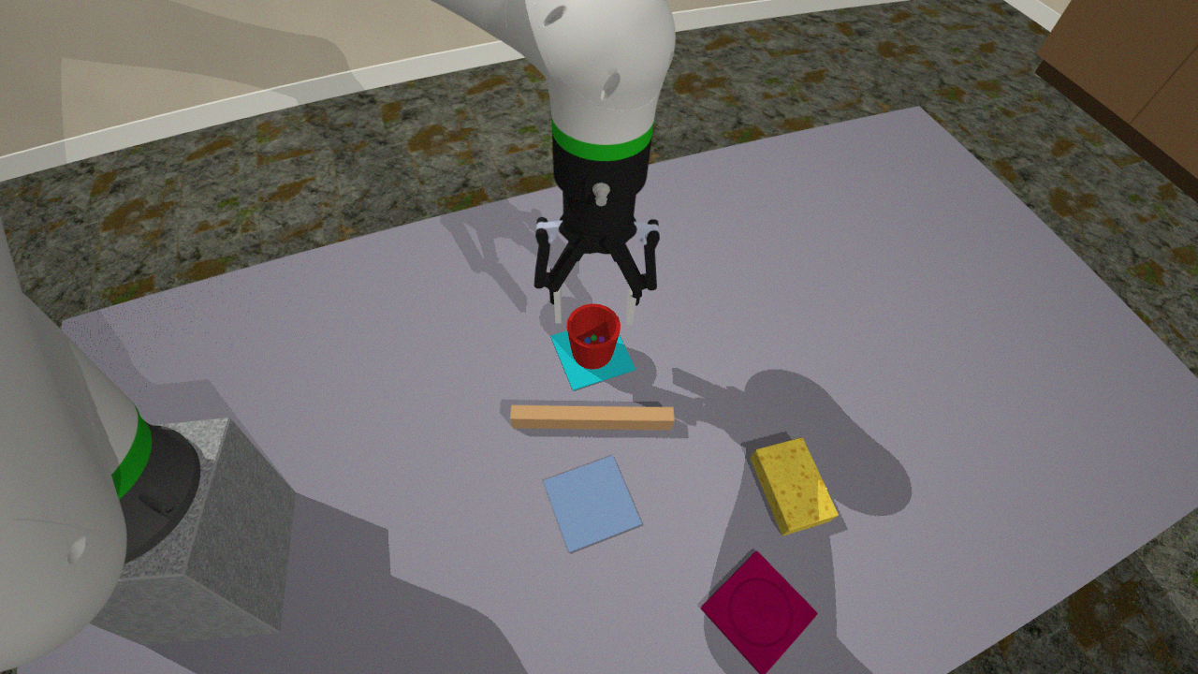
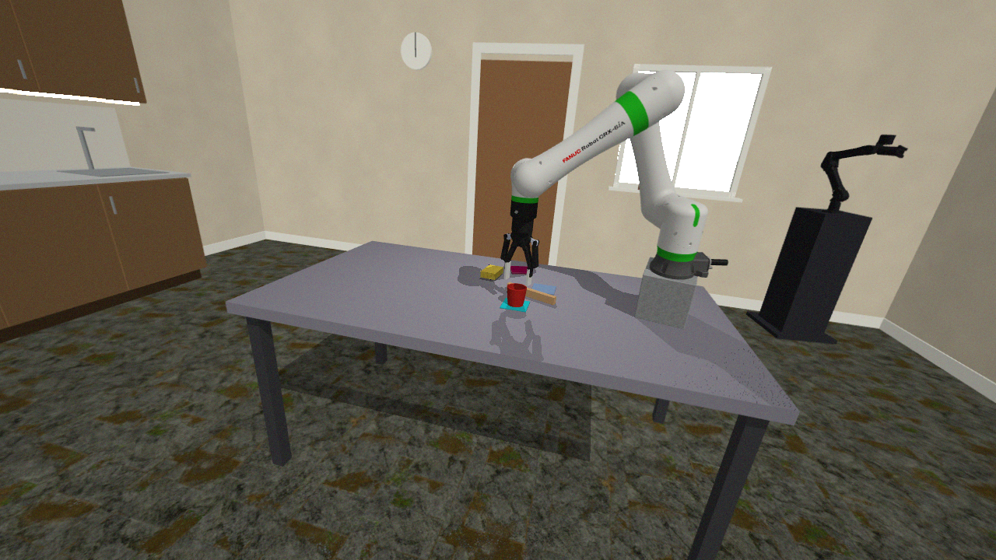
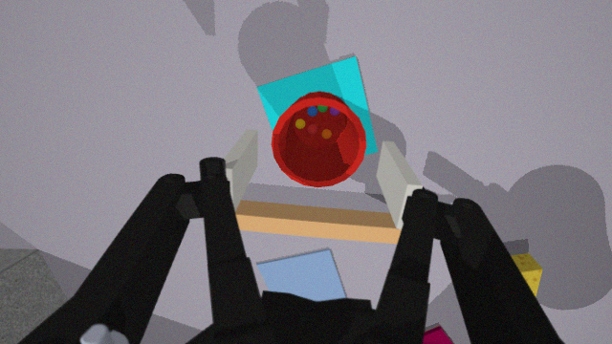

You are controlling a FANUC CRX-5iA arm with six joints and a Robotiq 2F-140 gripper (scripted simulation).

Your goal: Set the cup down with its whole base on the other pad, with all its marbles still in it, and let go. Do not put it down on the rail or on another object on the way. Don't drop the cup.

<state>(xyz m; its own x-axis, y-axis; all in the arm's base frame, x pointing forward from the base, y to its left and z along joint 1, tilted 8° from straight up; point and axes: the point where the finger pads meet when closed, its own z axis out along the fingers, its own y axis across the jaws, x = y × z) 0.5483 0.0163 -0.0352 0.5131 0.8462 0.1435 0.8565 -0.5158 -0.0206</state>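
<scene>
We see the gripper (image 1: 594,312) open and empty, raised above the cup (image 1: 592,336), pads apart on either side of the rim w/o touching it. The cup stands upright on the teal pad (image 1: 581,373), just above frame centre in the top view, marbles (image 3: 313,119) visible at its bottom in the wrist view. We judge its base sits fully on teal, though the cup wall hides part of the contact.

The rail (image 1: 591,417) lies betw. the teal pad and the blue pad (image 1: 591,503) lower in frame; presumably it's there as a barrier the cup must be carried over. Sponge (image 1: 792,484) and magenta block (image 1: 758,610) sit lower right on the tabletop (image 1: 879,276), well apart from the cup.

Which pad counts as "the other" we can't tell from this alone.
</scene>
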